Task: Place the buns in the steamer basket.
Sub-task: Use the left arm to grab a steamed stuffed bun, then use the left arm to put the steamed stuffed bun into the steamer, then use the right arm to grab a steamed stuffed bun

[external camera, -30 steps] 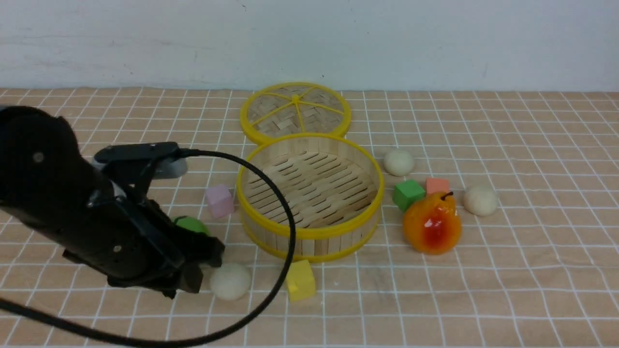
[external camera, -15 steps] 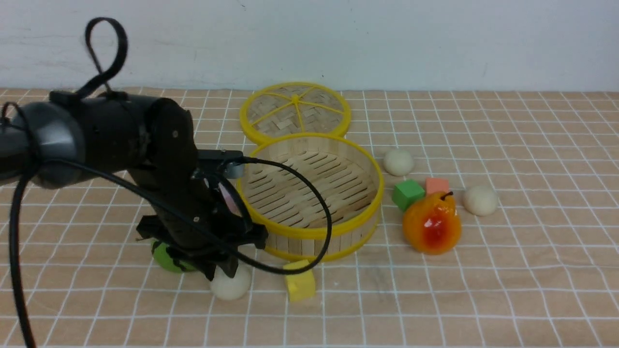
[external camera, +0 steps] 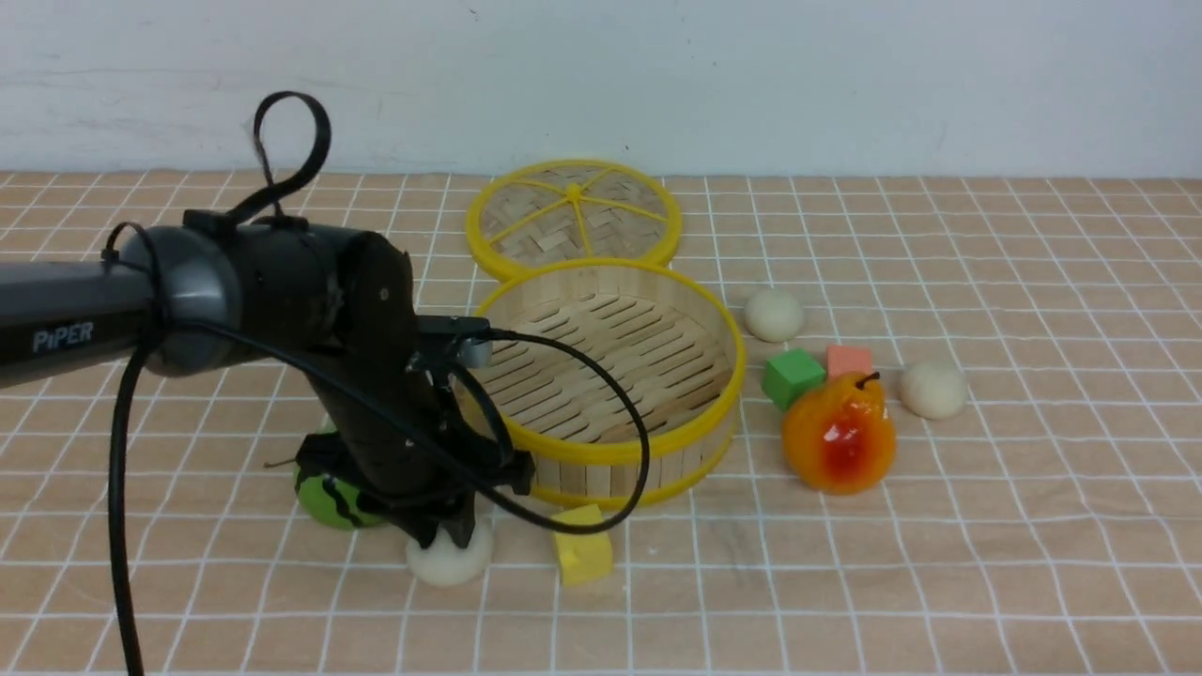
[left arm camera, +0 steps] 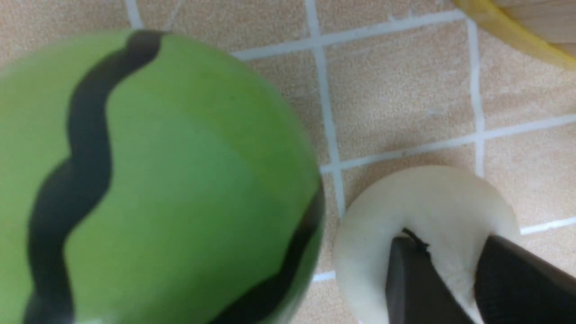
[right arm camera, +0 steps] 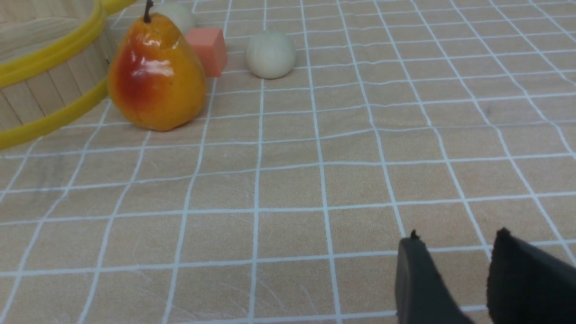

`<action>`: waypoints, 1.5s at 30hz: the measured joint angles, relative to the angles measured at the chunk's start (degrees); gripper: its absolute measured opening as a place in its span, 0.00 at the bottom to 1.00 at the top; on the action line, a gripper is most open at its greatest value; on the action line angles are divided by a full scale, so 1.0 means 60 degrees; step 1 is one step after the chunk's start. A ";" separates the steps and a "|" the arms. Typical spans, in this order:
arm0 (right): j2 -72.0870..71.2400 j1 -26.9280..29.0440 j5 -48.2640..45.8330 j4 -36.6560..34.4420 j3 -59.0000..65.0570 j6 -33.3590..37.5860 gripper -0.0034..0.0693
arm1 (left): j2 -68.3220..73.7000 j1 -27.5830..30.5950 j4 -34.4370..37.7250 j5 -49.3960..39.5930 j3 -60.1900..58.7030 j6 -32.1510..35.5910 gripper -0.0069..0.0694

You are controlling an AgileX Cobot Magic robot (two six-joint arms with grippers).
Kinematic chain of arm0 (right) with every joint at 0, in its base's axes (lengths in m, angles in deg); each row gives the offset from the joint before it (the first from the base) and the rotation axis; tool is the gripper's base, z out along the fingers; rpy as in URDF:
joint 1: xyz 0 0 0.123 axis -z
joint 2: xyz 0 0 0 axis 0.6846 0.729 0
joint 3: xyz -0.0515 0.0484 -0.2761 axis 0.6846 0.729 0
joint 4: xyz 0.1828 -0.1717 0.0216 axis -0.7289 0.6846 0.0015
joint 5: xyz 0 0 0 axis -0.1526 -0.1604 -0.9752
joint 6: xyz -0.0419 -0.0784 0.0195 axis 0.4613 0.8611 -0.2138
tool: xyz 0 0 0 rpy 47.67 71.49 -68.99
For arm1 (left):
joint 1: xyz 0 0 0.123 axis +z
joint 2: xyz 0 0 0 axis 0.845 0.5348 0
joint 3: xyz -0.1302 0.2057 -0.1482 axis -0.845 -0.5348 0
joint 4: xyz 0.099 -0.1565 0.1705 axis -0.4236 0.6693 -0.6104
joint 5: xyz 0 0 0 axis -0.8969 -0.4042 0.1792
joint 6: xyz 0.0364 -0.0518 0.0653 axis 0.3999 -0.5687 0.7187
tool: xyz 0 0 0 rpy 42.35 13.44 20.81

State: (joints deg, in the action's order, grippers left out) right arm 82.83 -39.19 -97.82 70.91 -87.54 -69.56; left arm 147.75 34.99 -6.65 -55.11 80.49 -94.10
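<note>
Three cream-white buns lie on the checked cloth. One bun (external camera: 449,561) (left arm camera: 432,198) sits in front of the steamer basket (external camera: 601,455), beside the green toy watermelon (external camera: 329,498) (left arm camera: 157,180). My left gripper (external camera: 449,535) (left arm camera: 450,240) points down onto this bun, its two black fingers pinching into the soft top; the bun rests on the cloth. Two more buns (external camera: 775,314) (external camera: 932,390) lie right of the basket, which holds nothing. My right gripper (right arm camera: 456,238) hovers open over bare cloth, out of the front view, well short of the nearer bun (right arm camera: 270,55).
The woven lid (external camera: 573,221) lies flat behind the basket. A yellow cube (external camera: 582,545) sits right of the gripped bun. A glossy orange pear (external camera: 839,434) (right arm camera: 155,74), a green cube (external camera: 793,377) and an orange-pink cube (external camera: 850,360) stand between the basket and the rightmost bun.
My left arm swung from the left to above the front bun, dropped onto it, and its fingers narrowed on the bun. The right side has not changed.
</note>
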 joint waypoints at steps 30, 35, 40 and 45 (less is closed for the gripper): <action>0.0000 0.0000 0.0000 0.0000 0.0000 0.0000 0.38 | 0.1961 0.0000 -0.0261 -0.0412 0.5006 -0.0210 0.09; 0.0000 0.0000 0.0000 0.0000 0.0000 0.0000 0.38 | 0.2410 0.0000 -0.0500 -0.0401 0.5006 -0.0506 0.16; 0.0000 0.0000 0.0000 0.0000 0.0000 0.0000 0.38 | 0.2096 0.0000 -0.0653 -0.0883 0.5006 -0.0707 0.34; 0.0000 0.0000 0.0000 0.0000 0.0000 0.0000 0.38 | 0.1260 0.0000 -0.0673 -0.1571 0.5006 -0.0753 0.52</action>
State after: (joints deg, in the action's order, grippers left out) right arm 82.83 -39.19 -97.82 70.91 -87.54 -69.56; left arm 155.31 34.99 -10.69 -64.54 110.53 -98.61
